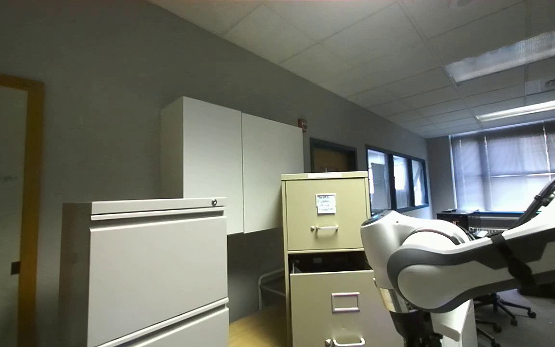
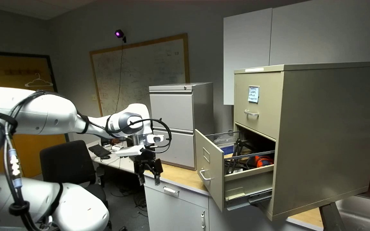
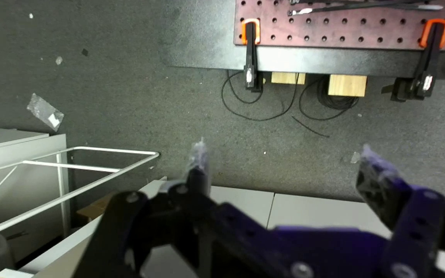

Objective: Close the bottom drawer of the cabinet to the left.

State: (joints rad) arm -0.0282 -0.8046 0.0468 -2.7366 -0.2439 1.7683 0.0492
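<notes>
Work the beige cabinet (image 2: 320,134); trust the pulled-out drawer over "left" in the task. Ignore the grey cabinet (image 1: 157,270), showing nothing pulled out. Target the drawer (image 2: 216,166): lower slot of beige, well out on its runners (image 2: 259,196), under the upper drawer (image 1: 326,220). Check the contents (image 2: 263,161) for anything likely to catch. Push flat on the front, along the runners, near centreline to avoid racking. Go steady, ease off near the end, finish flush.

Note the end effector (image 3: 283,146): spread wide, gripping nothing, apart from the drawer front. Would bring the fingertips together first for a stiffer pusher, then line up ahead of the front. Keep off the handle (image 1: 349,344), easy to hook; land beside or above instead.

Now for text. Read nothing in the holder (image 1: 345,302) above the handle. Take the paper label (image 1: 326,203), on the upper drawer, as maybe "cables" and "supplies"; too blurred to swear to. Can make out no brand.
</notes>
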